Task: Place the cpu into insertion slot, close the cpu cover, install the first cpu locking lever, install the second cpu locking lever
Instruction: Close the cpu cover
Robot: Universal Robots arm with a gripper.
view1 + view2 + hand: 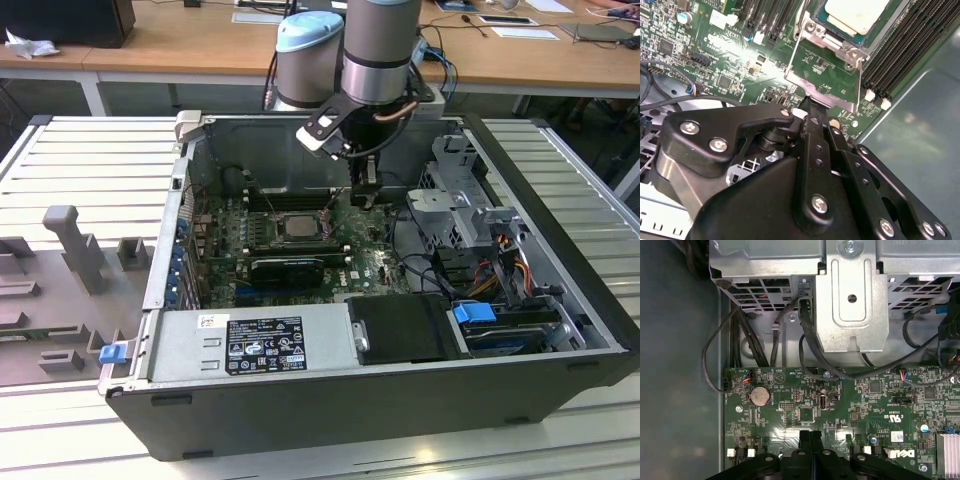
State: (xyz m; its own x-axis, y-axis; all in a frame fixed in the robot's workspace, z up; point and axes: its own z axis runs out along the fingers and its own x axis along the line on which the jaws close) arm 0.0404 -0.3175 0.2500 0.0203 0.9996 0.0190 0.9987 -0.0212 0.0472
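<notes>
Partly hidden, end effector (809, 103) pressed together at raised cpu cover (827, 95), cpu (855, 12) cropped.

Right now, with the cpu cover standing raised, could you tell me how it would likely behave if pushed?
The cpu cover is a thin metal frame with a large cut-out, so it is probably light and may flex slightly. Hinged beside the cpu, it would likely swing rather than slide. Its smooth metal edge at the gripper could be slippery.

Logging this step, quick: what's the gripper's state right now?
Gripper: shut, fingertips against the free edge of the raised cpu cover; whether they pinch it cannot be told.
</notes>
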